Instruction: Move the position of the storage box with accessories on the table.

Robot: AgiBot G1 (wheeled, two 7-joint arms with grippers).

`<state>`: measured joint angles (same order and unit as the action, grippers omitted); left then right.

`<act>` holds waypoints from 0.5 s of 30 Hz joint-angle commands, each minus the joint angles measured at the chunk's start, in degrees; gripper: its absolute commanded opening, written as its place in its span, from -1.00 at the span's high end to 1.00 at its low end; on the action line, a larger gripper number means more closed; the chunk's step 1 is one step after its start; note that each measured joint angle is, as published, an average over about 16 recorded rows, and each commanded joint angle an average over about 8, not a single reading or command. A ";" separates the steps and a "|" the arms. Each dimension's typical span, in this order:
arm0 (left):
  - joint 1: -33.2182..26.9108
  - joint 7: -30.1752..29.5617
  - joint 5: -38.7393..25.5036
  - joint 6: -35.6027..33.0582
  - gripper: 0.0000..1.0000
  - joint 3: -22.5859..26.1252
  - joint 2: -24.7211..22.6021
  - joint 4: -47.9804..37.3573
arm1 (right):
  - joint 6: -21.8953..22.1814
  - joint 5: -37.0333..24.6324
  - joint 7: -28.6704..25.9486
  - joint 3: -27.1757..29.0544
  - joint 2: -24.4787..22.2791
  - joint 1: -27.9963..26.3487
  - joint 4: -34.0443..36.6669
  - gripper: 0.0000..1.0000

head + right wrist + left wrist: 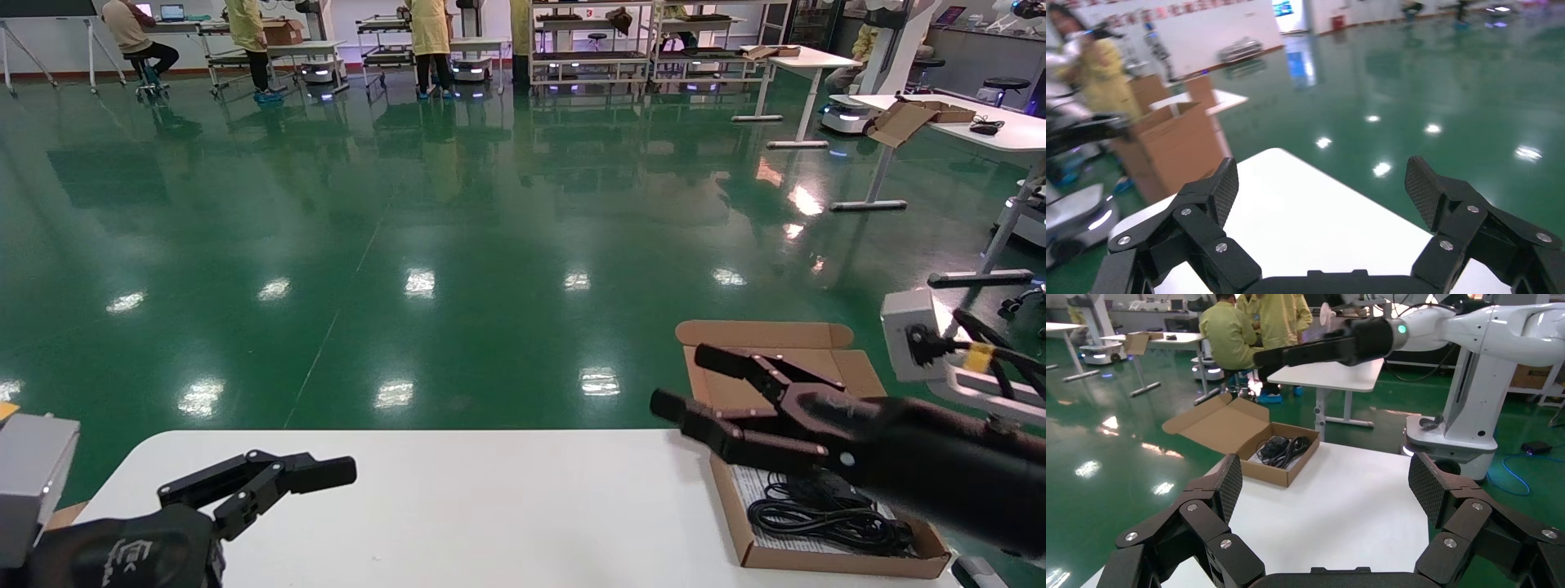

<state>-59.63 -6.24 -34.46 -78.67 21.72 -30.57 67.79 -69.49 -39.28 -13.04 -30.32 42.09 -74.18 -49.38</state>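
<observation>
Hovering over corrugated storage box (825, 523), right gripper (695, 384) gapes.

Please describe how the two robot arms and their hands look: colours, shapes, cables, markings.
Both hands, left hand and right hand, are matte black with linked fingers and textured pads. The left arm carries a faint white logo; the right has a grey camera box, black cables and a yellow tag.

Both hands are matte black with silver screws at the finger joints and crosshatched pads (1228, 485), the left pincer (270, 478) at lower left bearing white lettering, the right pincer (695, 384) backed by a grey box with yellow-tagged cables.
</observation>
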 commanded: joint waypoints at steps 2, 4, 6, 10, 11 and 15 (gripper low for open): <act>0.00 0.00 0.00 0.00 -1.00 0.00 0.00 0.00 | -2.32 -0.37 0.33 2.05 -1.01 1.81 -3.47 -1.00; 0.00 0.00 0.00 0.00 -1.00 0.00 0.00 0.00 | -3.89 -0.62 0.55 3.43 -1.70 3.03 -5.81 -1.00; 0.00 0.00 0.00 0.00 -1.00 0.00 0.00 0.00 | -5.43 -0.86 0.77 4.79 -2.37 4.23 -8.11 -1.00; 0.00 0.00 0.00 0.00 -1.00 0.00 0.00 0.00 | -8.53 -1.36 1.21 7.53 -3.72 6.65 -12.75 -1.00; 0.00 0.00 0.00 0.00 -1.00 0.00 0.00 0.00 | -9.30 -1.48 1.31 8.21 -4.06 7.24 -13.89 -1.00; 0.00 0.00 0.00 0.00 -1.00 0.00 0.00 0.00 | -12.41 -1.98 1.76 10.96 -5.42 9.67 -18.55 -1.00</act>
<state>-59.63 -6.24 -34.46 -78.67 21.72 -30.57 67.79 -81.71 -41.22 -11.31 -19.54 36.76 -64.67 -67.62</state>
